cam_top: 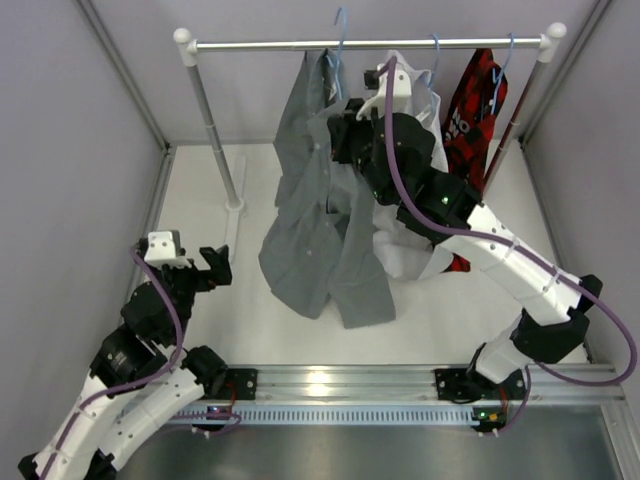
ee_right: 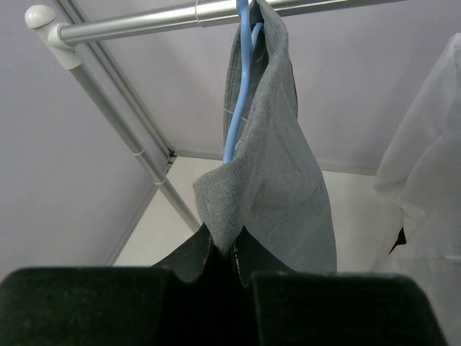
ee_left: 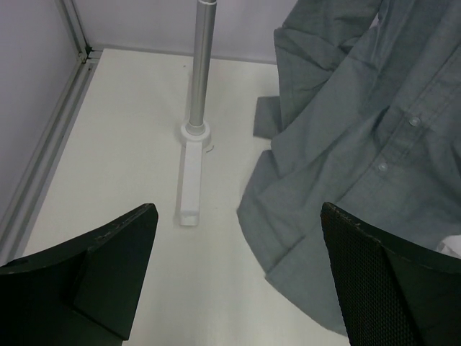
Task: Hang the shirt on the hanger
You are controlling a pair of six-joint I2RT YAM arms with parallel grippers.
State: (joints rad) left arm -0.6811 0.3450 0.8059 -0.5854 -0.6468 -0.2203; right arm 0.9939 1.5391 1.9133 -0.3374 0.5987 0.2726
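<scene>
The grey shirt [cam_top: 318, 190] hangs from my right gripper with its lower part spread on the white table. Its collar is draped over the light-blue hanger [ee_right: 240, 79], whose hook [cam_top: 340, 25] is still above the rail. My right gripper [ee_right: 225, 249] is raised beside the collar and shut on a fold of the shirt [ee_right: 270, 173]. Low at the left, my left gripper [cam_top: 212, 265] is open and holds nothing. It is apart from the shirt, whose hem [ee_left: 346, 166] lies past its right finger [ee_left: 382, 281].
A metal rail [cam_top: 370, 44] on two posts spans the back. Its left post [ee_left: 202, 68] stands on a white foot [ee_left: 191, 180]. A white shirt [cam_top: 415, 100] and a red-and-black shirt [cam_top: 475, 105] hang on blue hangers right of my right arm. Grey walls enclose three sides.
</scene>
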